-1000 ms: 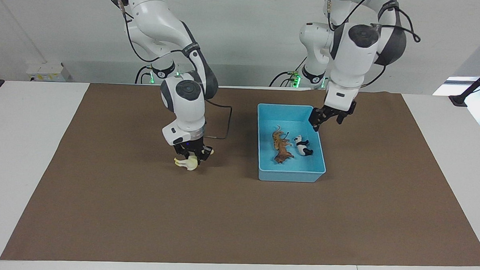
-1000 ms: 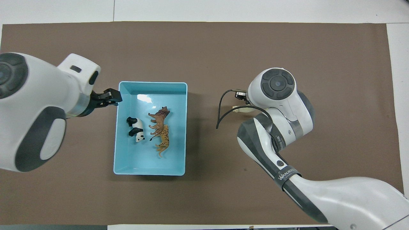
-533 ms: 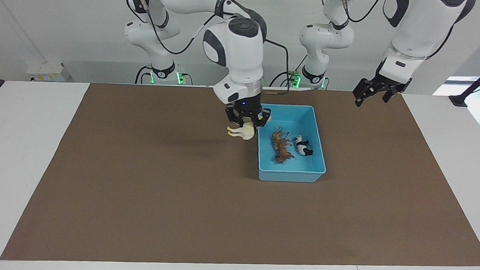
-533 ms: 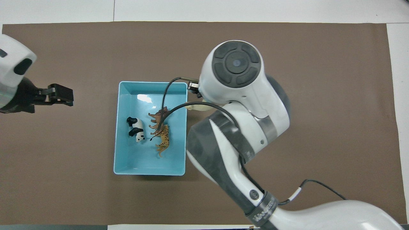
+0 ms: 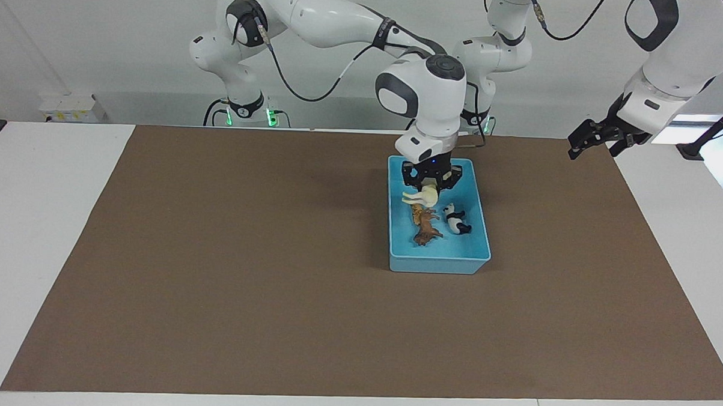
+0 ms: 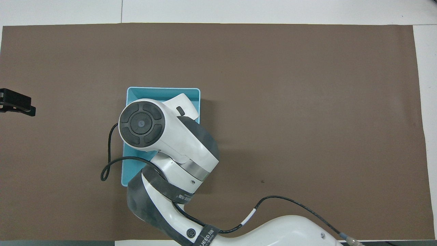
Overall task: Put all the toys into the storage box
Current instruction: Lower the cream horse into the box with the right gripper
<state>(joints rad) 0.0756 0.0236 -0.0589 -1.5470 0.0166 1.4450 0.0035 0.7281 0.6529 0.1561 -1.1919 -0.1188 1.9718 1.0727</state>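
Now the right gripper (image 5: 428, 182) hangs over the storage box (image 5: 479, 217), pinching the cream camel-like toy (image 5: 422, 197); a second ago that toy was at mat level toward the right arm's end, so the carry is nearly complete. The tiger (image 5: 419, 213), the lion-like toy (image 5: 426, 232) and the panda (image 5: 456, 220) lie inside the box, which sits near the mat edge closest to the robots. Release appears to be the only step left. The left gripper (image 5: 598, 137), retracted to the mat corner at its own end, waits; its fingers are wide open.
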